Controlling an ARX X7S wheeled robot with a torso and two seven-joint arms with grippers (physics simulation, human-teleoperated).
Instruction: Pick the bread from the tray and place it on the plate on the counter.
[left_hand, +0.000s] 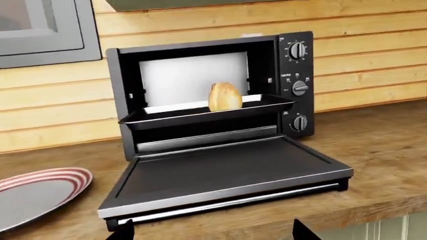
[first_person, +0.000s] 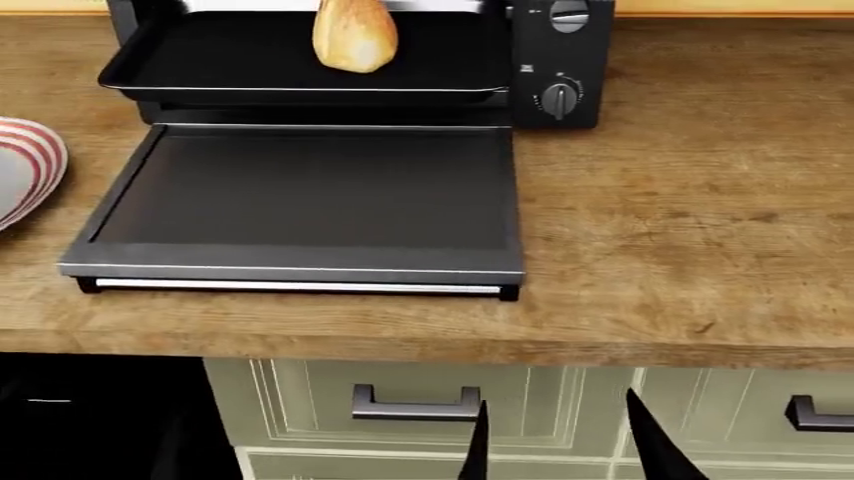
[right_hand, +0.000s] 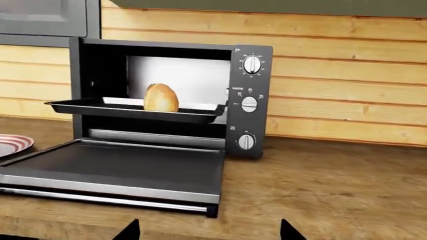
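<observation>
Bread (first_person: 355, 34) sits on tray (first_person: 200, 70) pulled out of oven, far side of table (first_person: 667, 220). Both arms' fingers (first_person: 641, 440) spread apart w/ nothing held, low by table's near edge, well apart from bread.

Rear wall (right_hand: 347, 100): horizontal pale wood planks, yellowish, even light, no hard shadows. Grey framed cabinet (left_hand: 40, 30) upper corner of wall, beside black toaster oven (right_hand: 250, 105); oven door (first_person: 307, 195) folded down flat. Dark grey overhead unit (right_hand: 267, 6) along top edge. Pale green drawer fronts (first_person: 414, 400) w/ dark bar handles below
</observation>
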